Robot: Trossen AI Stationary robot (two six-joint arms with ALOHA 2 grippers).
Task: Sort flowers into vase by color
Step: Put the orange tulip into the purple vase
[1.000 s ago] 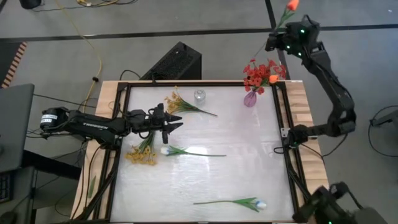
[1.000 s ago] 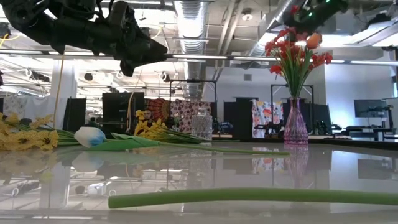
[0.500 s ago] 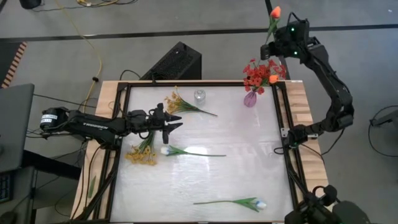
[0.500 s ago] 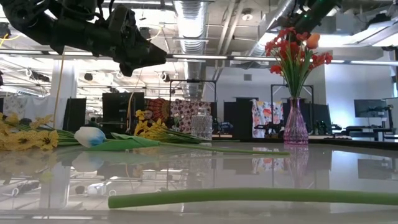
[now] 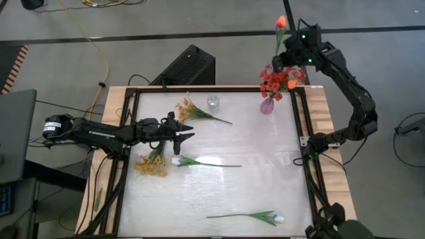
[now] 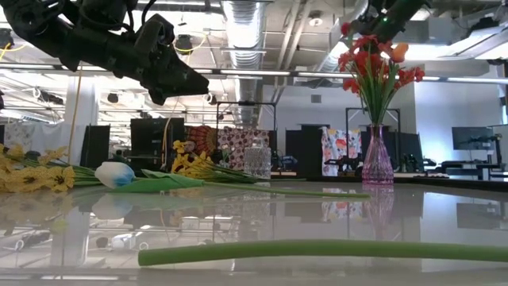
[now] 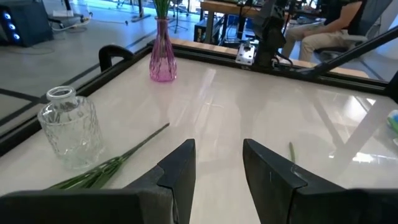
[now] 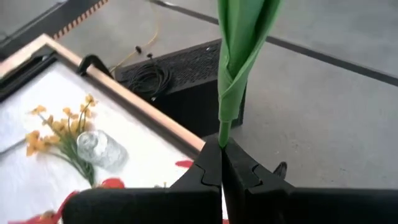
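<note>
R tool (image 5: 287,56) clenched on orange tulip (image 5: 281,22) stem, held upright | pink vase (image 5: 267,105) just below tool, toward surface | L tool (image 5: 184,129) part-open, nothing held, waits by yellow sprays (image 5: 151,162)

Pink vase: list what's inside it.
The pink vase holds red flowers and one orange tulip. Their green stems run into the neck; the lower ends inside are not discernible.
</note>
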